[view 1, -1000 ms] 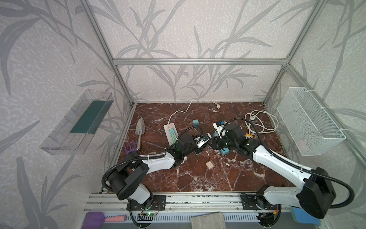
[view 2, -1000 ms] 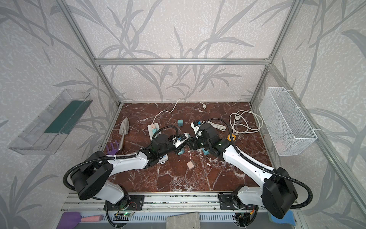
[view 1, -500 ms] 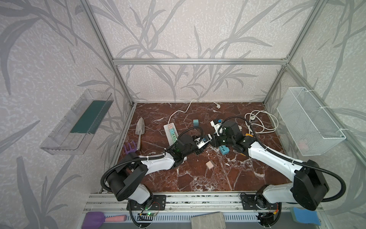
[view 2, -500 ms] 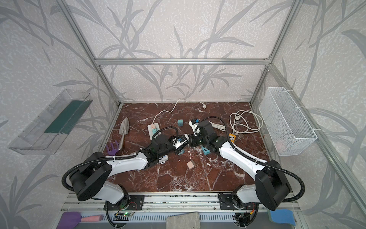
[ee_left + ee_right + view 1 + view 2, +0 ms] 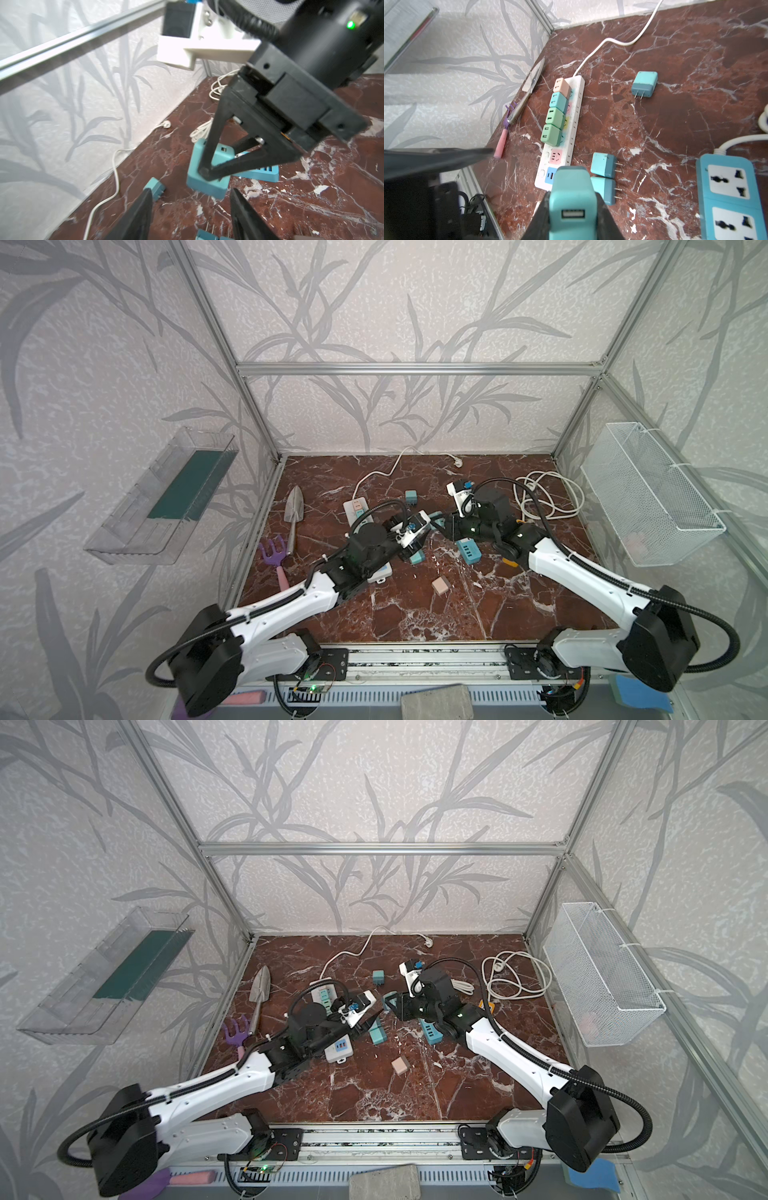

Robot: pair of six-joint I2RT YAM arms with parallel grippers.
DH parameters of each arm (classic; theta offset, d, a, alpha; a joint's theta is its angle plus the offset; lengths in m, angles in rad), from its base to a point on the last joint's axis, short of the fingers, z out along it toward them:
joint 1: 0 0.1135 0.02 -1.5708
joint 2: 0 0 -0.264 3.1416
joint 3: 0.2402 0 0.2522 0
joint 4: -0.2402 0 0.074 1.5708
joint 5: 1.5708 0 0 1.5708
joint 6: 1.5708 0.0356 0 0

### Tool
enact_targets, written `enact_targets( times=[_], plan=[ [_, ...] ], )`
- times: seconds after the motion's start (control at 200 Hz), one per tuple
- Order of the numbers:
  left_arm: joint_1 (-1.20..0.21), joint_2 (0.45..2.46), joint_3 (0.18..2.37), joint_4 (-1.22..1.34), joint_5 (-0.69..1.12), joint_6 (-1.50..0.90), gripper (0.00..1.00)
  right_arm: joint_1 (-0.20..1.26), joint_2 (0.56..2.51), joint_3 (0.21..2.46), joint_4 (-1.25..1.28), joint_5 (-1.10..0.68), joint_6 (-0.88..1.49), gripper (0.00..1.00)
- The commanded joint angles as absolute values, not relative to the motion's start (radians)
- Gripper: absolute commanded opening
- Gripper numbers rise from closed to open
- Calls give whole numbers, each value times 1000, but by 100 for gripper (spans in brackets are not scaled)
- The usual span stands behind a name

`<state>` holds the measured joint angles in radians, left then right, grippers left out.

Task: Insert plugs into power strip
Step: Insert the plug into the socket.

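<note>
My right gripper [image 5: 572, 209] is shut on a teal plug [image 5: 572, 199], holding it by its sides above the floor. The left wrist view shows that same plug [image 5: 207, 185] pinched at the right gripper's tips. My left gripper [image 5: 190, 193] is open just below it, with nothing between its fingers [image 5: 137, 216]. The white power strip [image 5: 577, 116] lies left of centre with several plugs in a row: pink, teal, two green. Loose teal plugs lie at the back [image 5: 411, 496] and as a pair [image 5: 604, 165] beside the strip. A pink plug [image 5: 440, 585] lies nearer the front.
A blue socket block [image 5: 467, 551] lies under the right wrist. A trowel [image 5: 294, 506] and a purple rake [image 5: 274, 549] lie along the left wall. A coiled white cable [image 5: 544, 497] sits back right. A wire basket [image 5: 648, 493] hangs on the right wall.
My right gripper came in and closed on the teal plug that the left gripper was holding. The left gripper has now opened off it.
</note>
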<state>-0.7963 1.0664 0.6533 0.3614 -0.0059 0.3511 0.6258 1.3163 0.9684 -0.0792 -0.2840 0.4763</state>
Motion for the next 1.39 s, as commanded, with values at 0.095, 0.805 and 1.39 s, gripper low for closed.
enact_targets(
  times=[0.095, 0.805, 1.39],
  plan=[
    [-767, 901, 691, 138, -356, 237, 66, 742, 1381, 1051, -69, -170, 491, 0],
    [-417, 847, 800, -163, -541, -478, 80, 1081, 1893, 1347, -83, 185, 495, 0],
    [-419, 838, 791, -152, -506, -490, 78, 1079, 2021, 1450, -191, 245, 506, 0]
  ],
)
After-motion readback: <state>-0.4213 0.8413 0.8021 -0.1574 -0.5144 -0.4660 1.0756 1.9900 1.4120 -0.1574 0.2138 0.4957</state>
